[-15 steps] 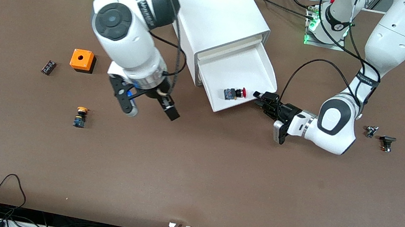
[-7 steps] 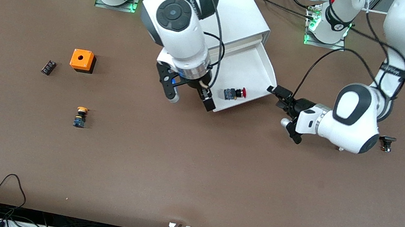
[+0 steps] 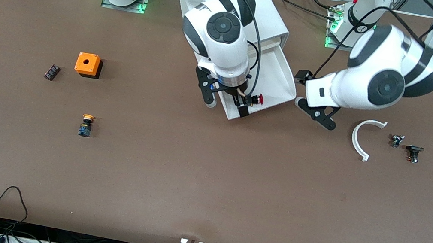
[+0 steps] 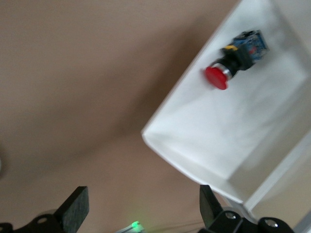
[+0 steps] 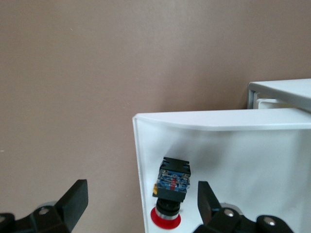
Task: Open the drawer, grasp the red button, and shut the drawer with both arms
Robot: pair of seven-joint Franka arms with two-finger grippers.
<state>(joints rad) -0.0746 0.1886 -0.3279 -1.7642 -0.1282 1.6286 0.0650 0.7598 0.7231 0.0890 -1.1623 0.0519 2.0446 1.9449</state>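
Fingers of right gripper [image 3: 226, 102] spread wide, empty, over the front end of the pulled-out shallow white drawer [image 3: 277, 83]; one finger sits outside the tray wall. Shift to straddle the button's body before lowering, w/o clipping the wall. Small red-capped button w/ black-and-blue body [image 5: 171, 187] lies on its side in the drawer. Left gripper [image 3: 311, 104] parted, empty, over the table beside the drawer, rising.
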